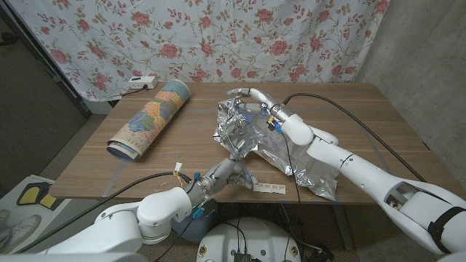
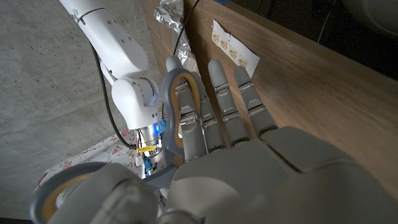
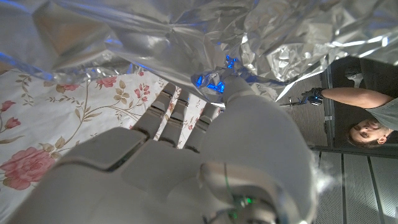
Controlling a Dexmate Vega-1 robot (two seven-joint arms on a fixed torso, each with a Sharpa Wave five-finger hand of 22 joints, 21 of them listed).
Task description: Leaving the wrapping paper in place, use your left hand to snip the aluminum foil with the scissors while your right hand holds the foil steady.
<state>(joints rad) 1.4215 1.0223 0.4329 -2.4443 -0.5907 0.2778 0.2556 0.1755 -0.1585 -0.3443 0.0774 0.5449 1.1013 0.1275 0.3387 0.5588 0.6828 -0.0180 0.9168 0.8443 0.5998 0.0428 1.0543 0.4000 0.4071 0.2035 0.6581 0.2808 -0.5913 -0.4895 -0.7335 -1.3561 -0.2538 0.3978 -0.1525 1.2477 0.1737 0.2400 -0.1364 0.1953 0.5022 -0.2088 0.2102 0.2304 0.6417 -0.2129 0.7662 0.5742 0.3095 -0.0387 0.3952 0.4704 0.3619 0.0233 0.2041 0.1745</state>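
Note:
A crumpled sheet of aluminum foil (image 1: 246, 132) is lifted at the middle of the table, and its lower part trails toward the front right. My right hand (image 1: 266, 107) grips its upper edge; in the right wrist view the foil (image 3: 186, 37) spreads past my right hand (image 3: 186, 155). My left hand (image 1: 220, 175) holds the grey-handled scissors (image 1: 234, 156) near the front edge, blades pointing up at the foil's lower edge. In the left wrist view my left hand's fingers (image 2: 217, 106) pass through a scissors (image 2: 180, 93) loop. The wrapping paper roll (image 1: 149, 116) lies at the left.
A white power strip (image 1: 140, 82) sits at the back left corner. A strip of stickers (image 1: 271, 188) lies by the front edge. Black cables (image 1: 342, 109) cross the right side. A flowered curtain (image 1: 218, 36) hangs behind. A person (image 3: 367, 127) stands in the right wrist view.

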